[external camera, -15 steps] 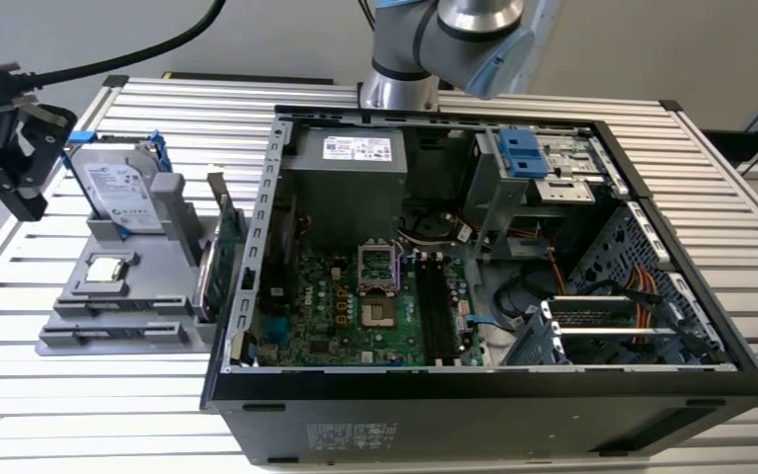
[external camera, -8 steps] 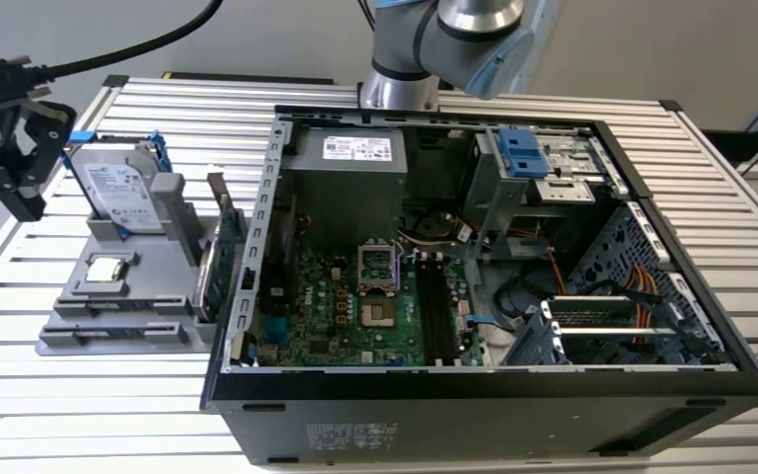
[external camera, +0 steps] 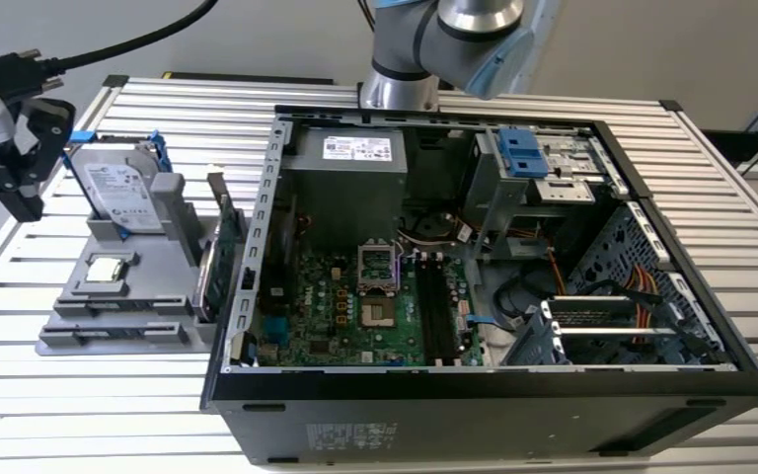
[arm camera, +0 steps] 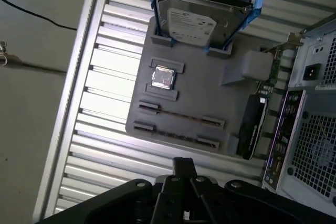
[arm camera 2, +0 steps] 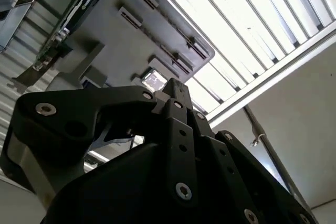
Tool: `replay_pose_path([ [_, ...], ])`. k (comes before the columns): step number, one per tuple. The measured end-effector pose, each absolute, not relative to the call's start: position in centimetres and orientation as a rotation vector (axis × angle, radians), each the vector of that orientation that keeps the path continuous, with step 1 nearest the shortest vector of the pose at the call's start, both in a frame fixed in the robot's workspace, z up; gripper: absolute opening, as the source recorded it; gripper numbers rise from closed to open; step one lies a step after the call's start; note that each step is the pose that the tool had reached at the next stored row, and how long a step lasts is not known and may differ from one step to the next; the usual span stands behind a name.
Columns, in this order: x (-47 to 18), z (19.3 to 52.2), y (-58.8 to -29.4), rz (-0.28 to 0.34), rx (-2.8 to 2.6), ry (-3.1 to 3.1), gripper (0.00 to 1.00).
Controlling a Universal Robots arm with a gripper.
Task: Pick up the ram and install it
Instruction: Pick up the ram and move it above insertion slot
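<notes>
While the ram [arm camera: 176, 115] is sitting on edge in the slotted rests of the grey holder [arm camera: 210, 85], showing in the first wrist view as no more than a thin strip, nothing is touching it. The processor chip [arm camera: 163, 78] is lying just beside it on the same holder. The hard drive [arm camera: 197, 17] in its blue frame is standing further along, and a dark expansion card [arm camera: 252, 124] is standing at the holder's edge nearest the open computer case [external camera: 485, 390]. The gripper [arm camera: 184, 163] is hanging above the slatted surface [arm camera: 105, 77], apart from the holder, its fingertips appearing drawn together with nothing between them. Judgement: the work is standing at the approach, the pick not yet made, and the black memory slots [external camera: 434, 316] on the motherboard are appearing unfilled. A sound pick is depending on setting the jaws across the stick's thin faces, centring them along its length, and drawing it straight out of the rests, clear of the chip.
</notes>
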State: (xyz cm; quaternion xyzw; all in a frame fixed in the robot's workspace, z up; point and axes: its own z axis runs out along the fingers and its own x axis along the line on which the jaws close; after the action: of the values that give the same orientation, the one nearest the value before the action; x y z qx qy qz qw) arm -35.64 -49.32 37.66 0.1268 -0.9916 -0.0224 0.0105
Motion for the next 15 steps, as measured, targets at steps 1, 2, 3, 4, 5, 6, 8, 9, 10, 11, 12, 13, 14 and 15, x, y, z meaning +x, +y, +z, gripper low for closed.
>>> replay_pose_path([
  [1,-35.64,37.66,-49.32,-0.070,0.415,-3.092,0.00],
  [2,-35.64,37.66,-49.32,-0.070,0.433,-3.089,0.00],
  [3,-35.64,37.66,-49.32,-0.069,0.451,-3.086,0.00],
  [4,-35.64,37.66,-49.32,-0.069,0.469,-3.083,0.00],
  [5,-35.64,37.66,-49.32,-0.069,0.487,-3.080,0.00],
  [6,-35.64,37.66,-49.32,-0.069,0.505,-3.077,0.00],
  [8,-35.64,37.66,-49.32,-0.068,0.541,-3.070,0.00],
  [9,-35.64,37.66,-49.32,-0.068,0.560,-3.067,0.00],
  [10,-35.64,37.66,-49.32,-0.068,0.578,-3.063,0.00],
  [11,-35.64,37.66,-49.32,-0.068,0.598,-3.059,0.00],
  [12,-35.64,37.66,-49.32,-0.067,0.617,-3.055,0.00],
  [13,-35.64,37.66,-49.32,-0.067,0.635,-3.051,0.00],
  [14,-35.64,37.66,-49.32,-0.067,0.654,-3.047,0.00],
  [15,-35.64,37.66,-49.32,-0.067,0.672,-3.043,0.00],
])
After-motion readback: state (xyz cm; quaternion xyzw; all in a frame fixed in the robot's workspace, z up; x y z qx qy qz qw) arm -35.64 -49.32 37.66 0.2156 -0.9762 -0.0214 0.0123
